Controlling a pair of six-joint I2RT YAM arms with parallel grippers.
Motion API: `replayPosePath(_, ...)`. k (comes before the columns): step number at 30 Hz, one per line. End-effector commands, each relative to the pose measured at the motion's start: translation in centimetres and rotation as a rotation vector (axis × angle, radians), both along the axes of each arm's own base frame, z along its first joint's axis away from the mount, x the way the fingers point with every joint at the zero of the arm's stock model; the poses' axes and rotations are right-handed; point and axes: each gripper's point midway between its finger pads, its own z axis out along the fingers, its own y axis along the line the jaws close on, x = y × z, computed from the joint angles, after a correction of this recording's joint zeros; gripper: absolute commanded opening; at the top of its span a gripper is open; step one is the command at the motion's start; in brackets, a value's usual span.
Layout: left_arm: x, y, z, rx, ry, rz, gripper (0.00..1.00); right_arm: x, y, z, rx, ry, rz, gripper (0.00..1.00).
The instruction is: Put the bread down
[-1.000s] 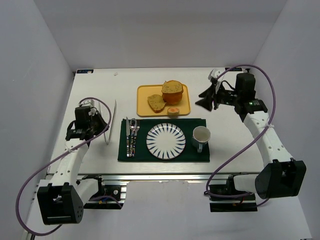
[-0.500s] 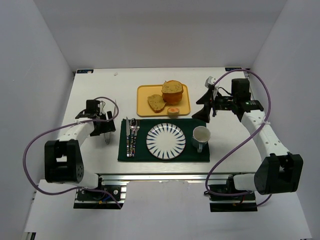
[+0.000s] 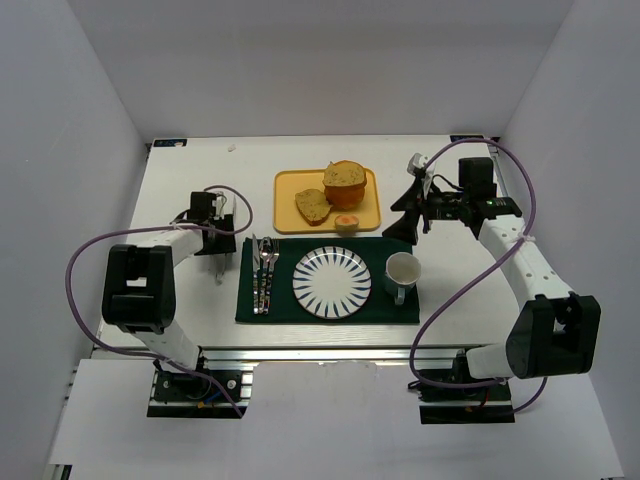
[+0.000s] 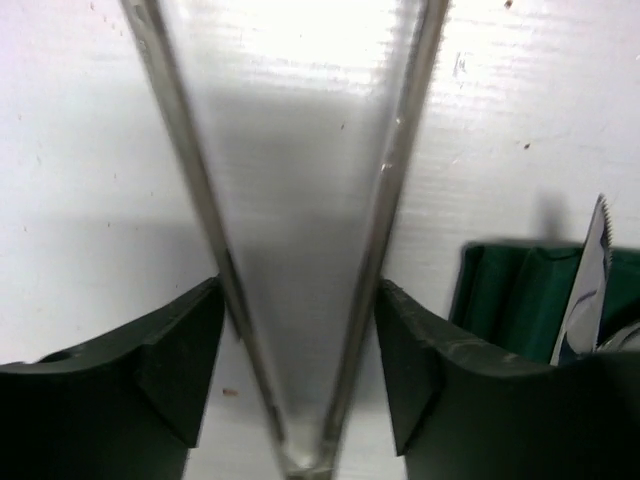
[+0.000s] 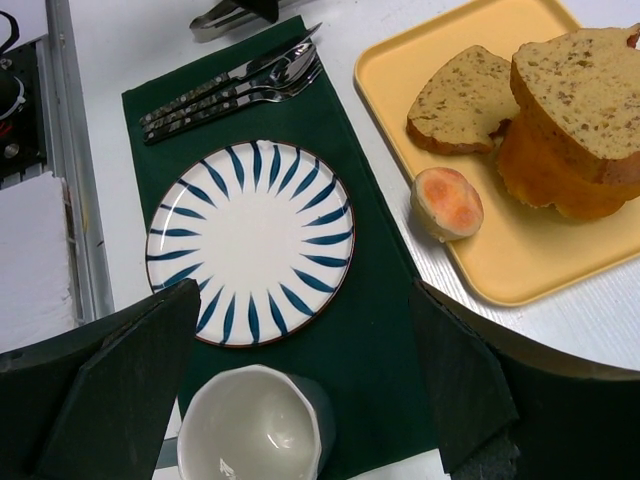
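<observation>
The bread [image 5: 462, 100] lies flat on the yellow tray [image 5: 540, 260], well apart from the right tool [image 3: 399, 215], whose fingers stand wide apart and empty. The left tool [image 4: 300, 300] is closing around metal tongs [image 4: 397, 170] over the white bench [image 4: 80, 150], left of the tray.

The bread [image 5: 460, 100] is looking dry, porous and speckled, with a rougher brown crust, and the tray [image 5: 560, 255] is coming across as smooth matt yellow plastic. The plate [image 5: 250, 240] and cup [image 5: 255, 430] are shining like glazed ceramic, while the placemat [image 5: 380, 330] is reading as soft matt green cloth. The cutlery [image 5: 240, 80] and tongs [image 4: 392, 200] are gleaming like polished metal, and the table [image 4: 520, 120] is showing a faintly ribbed matt white.
</observation>
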Motion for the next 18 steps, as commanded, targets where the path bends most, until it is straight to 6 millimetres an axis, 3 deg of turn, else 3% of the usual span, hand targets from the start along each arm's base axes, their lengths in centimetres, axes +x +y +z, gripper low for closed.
replayPosePath(1, 0.2, 0.8, -0.8, 0.048, -0.009, 0.023, 0.67, 0.5, 0.1, 2.0, 0.013, -0.043, 0.000, 0.89)
replayPosePath(4, 0.0, 1.1, -0.5, 0.058, -0.026, 0.038, 0.50, 0.4, -0.1, 1.9, 0.004, -0.051, -0.003, 0.89)
replayPosePath(6, -0.4, 1.2, -0.5, 0.059, -0.028, 0.045, 0.32, 0.3, -0.2, 1.9, -0.001, -0.048, -0.007, 0.89)
replayPosePath(9, -0.5, 1.0, 1.1, 0.039, -0.076, 0.061, 0.17, 0.0, -0.4, 1.7, -0.004, -0.042, -0.008, 0.89)
replayPosePath(11, -0.1, 0.1, 3.7, -0.015, -0.139, 0.056, 0.10, -0.1, -0.6, 1.7, -0.008, -0.044, -0.010, 0.89)
replayPosePath(12, 0.1, -0.5, 4.7, -0.049, -0.164, 0.048, 0.10, -0.1, -0.6, 1.7, -0.009, -0.046, -0.009, 0.89)
replayPosePath(13, 0.3, -1.4, 6.9, -0.105, -0.222, 0.028, 0.10, -0.2, -0.7, 1.7, -0.010, -0.047, -0.010, 0.89)
replayPosePath(14, 0.2, -3.6, 8.2, -0.210, -0.243, -0.033, 0.11, -0.2, -0.7, 1.7, -0.010, -0.049, -0.011, 0.89)
replayPosePath(16, 0.1, -5.6, 11.4, -0.329, -0.317, -0.064, 0.20, -0.3, -0.8, 1.8, -0.007, -0.050, -0.011, 0.90)
replayPosePath(18, -0.3, -7.7, 13.2, -0.447, -0.336, -0.112, 0.26, -0.5, -0.7, 1.7, -0.003, -0.043, -0.005, 0.90)
